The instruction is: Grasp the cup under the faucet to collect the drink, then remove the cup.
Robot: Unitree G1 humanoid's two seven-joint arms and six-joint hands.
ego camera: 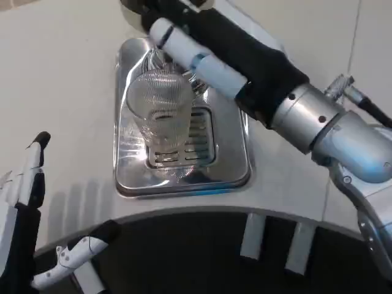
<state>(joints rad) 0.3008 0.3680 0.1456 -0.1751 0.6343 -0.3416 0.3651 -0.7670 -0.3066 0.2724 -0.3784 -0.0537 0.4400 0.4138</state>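
Note:
A clear ribbed cup (160,110) stands upright on the grille of a shiny steel drip tray (233,165). My right hand (190,49) reaches in from the right, and its white thumb is high above the cup, not touching the rim. The thumb shows in front of the black palm, and the hand has no hold on the cup. A dark part of the dispenser (138,9) shows at the top edge, above the cup. Low at the left edge my left hand (24,202) hovers, fingers straight and apart, holding nothing.
The tray sits on a white counter (55,73) whose curved front edge gives way to a dark band (196,251) with two white posts. My silver right forearm (331,128) crosses the right half of the picture. Bare counter lies left of the tray.

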